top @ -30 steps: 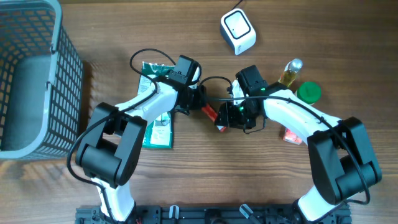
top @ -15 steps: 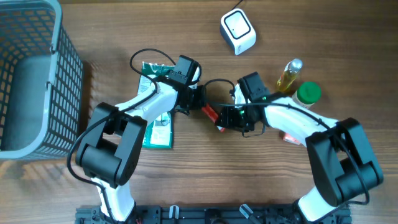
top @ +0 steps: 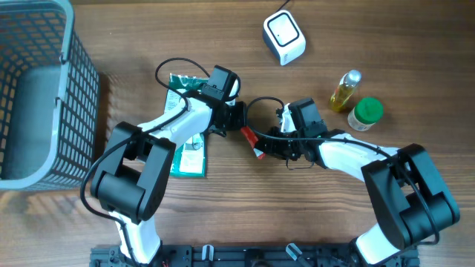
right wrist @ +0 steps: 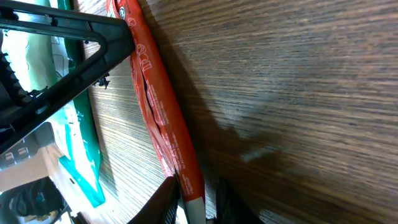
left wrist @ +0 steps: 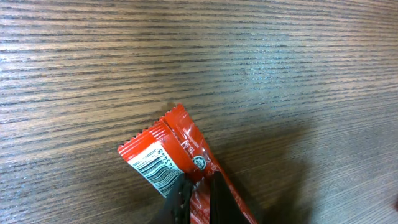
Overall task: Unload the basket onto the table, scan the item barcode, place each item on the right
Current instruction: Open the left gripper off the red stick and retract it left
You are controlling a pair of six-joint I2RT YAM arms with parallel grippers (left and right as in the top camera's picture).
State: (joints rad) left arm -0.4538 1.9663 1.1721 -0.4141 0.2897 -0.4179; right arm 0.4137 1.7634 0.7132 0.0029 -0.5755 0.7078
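- Red wrapper [left wrist: 180, 140], left wrist view: a barcode [left wrist: 155, 171] is printed on a white patch at the crimped end. The bars are clear, but the digits beside them are too small to read.
- Same wrapper: a small round mark [left wrist: 199, 163] sits next to the patch, its content illegible.
- Right wrist view: white lettering [right wrist: 145, 59] runs along the wrapper's length. It is seen edge-on and skewed, so no word can be made out.
- Green packet [top: 189, 157], overhead: it carries a pale label with print too fine to read.
- White scanner [top: 284, 37], overhead: there is only a square outline on top, no text.
- No brand name or number is readable in any view.
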